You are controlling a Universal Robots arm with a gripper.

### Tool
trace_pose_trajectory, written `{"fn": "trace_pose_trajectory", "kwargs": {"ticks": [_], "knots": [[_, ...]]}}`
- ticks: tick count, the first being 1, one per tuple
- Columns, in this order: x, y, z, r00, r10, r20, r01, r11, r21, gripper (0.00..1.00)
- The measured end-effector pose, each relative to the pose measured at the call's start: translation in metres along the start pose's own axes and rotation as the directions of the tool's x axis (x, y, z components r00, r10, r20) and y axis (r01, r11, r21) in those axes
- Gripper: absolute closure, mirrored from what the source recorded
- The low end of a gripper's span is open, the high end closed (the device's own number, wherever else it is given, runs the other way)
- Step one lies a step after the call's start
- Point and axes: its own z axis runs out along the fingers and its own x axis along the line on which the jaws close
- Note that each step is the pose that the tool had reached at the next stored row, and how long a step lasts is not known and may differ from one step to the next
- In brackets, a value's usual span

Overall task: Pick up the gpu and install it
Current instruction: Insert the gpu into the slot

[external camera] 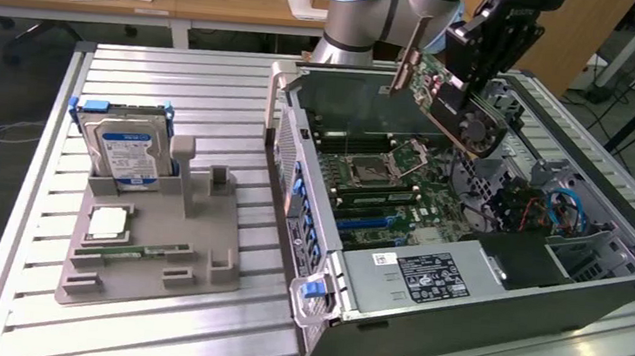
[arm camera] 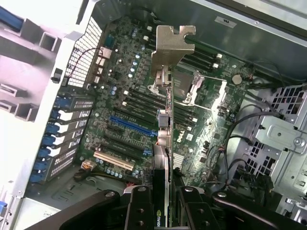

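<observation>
The gpu [external camera: 456, 100], a green card with a black cooler and fan, hangs tilted in the air above the open computer case [external camera: 586, 296]. My gripper [external camera: 488, 37] is shut on its upper edge. In the wrist view the gpu [arm camera: 163, 143] shows edge-on between my black fingers [arm camera: 141, 211], its silver end bracket [arm camera: 171, 45] pointing away over the motherboard [arm camera: 129, 110]. A blue expansion slot [arm camera: 132, 127] and a white slot [arm camera: 112, 160] lie below and beside the card, apart from it.
A grey fixture [external camera: 154, 241] on the slatted table holds a silver hard drive with blue label [external camera: 124, 152], a small chip and a memory stick [external camera: 133, 254]. The power supply [external camera: 425, 280] and cables with blue connectors [external camera: 565, 211] fill the case's near end.
</observation>
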Motion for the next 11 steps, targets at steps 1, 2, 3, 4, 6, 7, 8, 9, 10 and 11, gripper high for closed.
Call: {"fn": "trace_pose_trajectory", "kwargs": {"ticks": [1, 2, 3, 4, 6, 7, 8, 9, 10, 11], "knots": [[0.0000, 0.0000, 0.0000, 1.0000, -0.006, 0.0000, 0.006, 1.0000, 0.0001, 0.74], [0.0000, 0.0000, 0.0000, 0.9999, -0.012, 0.0000, 0.012, 0.9999, 0.0002, 0.74], [0.0000, 0.0000, 0.0000, 0.9998, -0.018, 0.0000, 0.018, 0.9998, 0.0003, 0.74], [0.0000, 0.0000, 0.0000, 0.9997, -0.023, 0.0000, 0.023, 0.9997, 0.0005, 0.74], [0.0000, 0.0000, 0.0000, 0.9994, -0.035, 0.0000, 0.035, 0.9994, 0.0006, 0.74], [0.0000, 0.0000, 0.0000, 0.9992, -0.040, 0.0000, 0.040, 0.9992, 0.0008, 0.74], [0.0000, 0.0000, 0.0000, 0.9989, -0.046, 0.0000, 0.046, 0.9989, 0.0009, 0.74], [0.0000, 0.0000, 0.0000, 0.9987, -0.052, 0.0000, 0.052, 0.9987, 0.0010, 0.74], [0.0000, 0.0000, 0.0000, 0.9984, -0.057, 0.0000, 0.057, 0.9984, 0.0012, 0.74], [0.0000, 0.0000, 0.0000, 0.9980, -0.063, -0.0001, 0.063, 0.9980, 0.0012, 0.74]]}}
